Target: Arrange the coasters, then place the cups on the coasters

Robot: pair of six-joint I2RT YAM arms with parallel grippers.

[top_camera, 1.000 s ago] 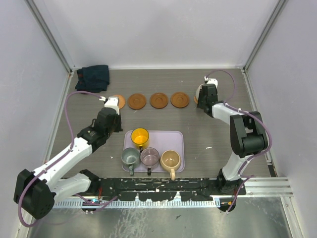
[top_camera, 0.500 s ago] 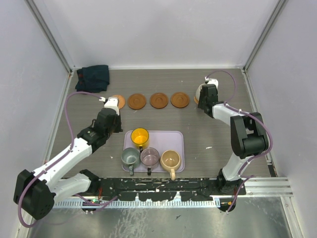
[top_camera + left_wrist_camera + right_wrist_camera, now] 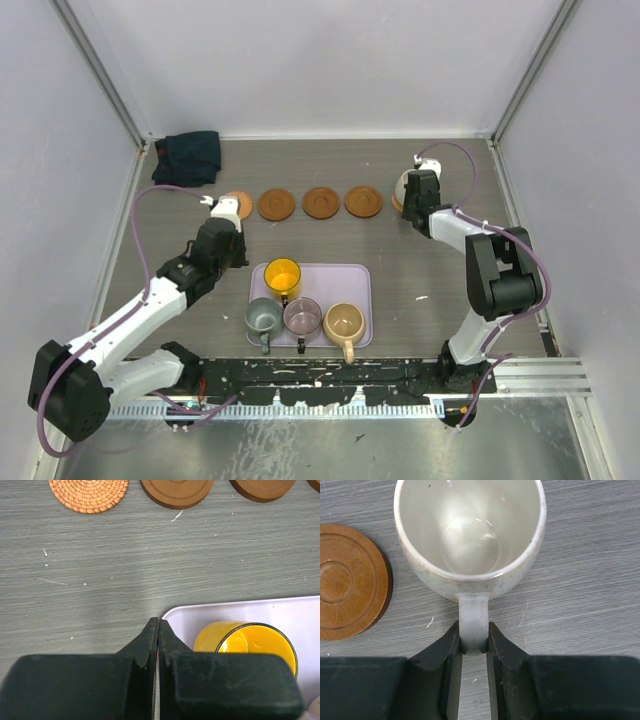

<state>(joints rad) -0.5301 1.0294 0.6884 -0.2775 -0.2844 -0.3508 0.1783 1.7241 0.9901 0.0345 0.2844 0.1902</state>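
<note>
Five coasters: they lie in a row along the far side of the counter (image 3: pixel 420 270). There is a woven tan coaster (image 3: pixel 89 487) at the left end, then three dark brown coasters (image 3: pixel 321 202) with raised rims. The fifth shows only as an orange sliver beside the cream-white cup (image 3: pixel 470 530). I judge the arranging done.
One cup out: the cream-white cup stands upright at the right end of the row, just beside the last brown coaster. It seems to sit on that fifth coaster, but whether it is centred I cannot tell.
Four cups to go: the yellow cup (image 3: pixel 283 273), grey-green cup (image 3: pixel 263 317), purplish cup (image 3: pixel 302 316) and tan cup (image 3: pixel 343 321) are on the lilac tray (image 3: pixel 340 280). None is on a coaster yet.
Right fingers (image 3: pixel 497 647): they pinch the cream-white cup's handle, one on each side and touching it.
Left fingers (image 3: pixel 152 635): they are pressed together with nothing between them. They hang over bare counter at the tray's corner, near the yellow cup.
Cup's look: it is a glazed, pale, faintly speckled mug. It is empty inside, with a thick rim and a short flat handle pointing straight back at me.
Progress: I judge the task under halfway. The coasters are set, one cup is at its place, and four cups and four open coasters remain.
</note>
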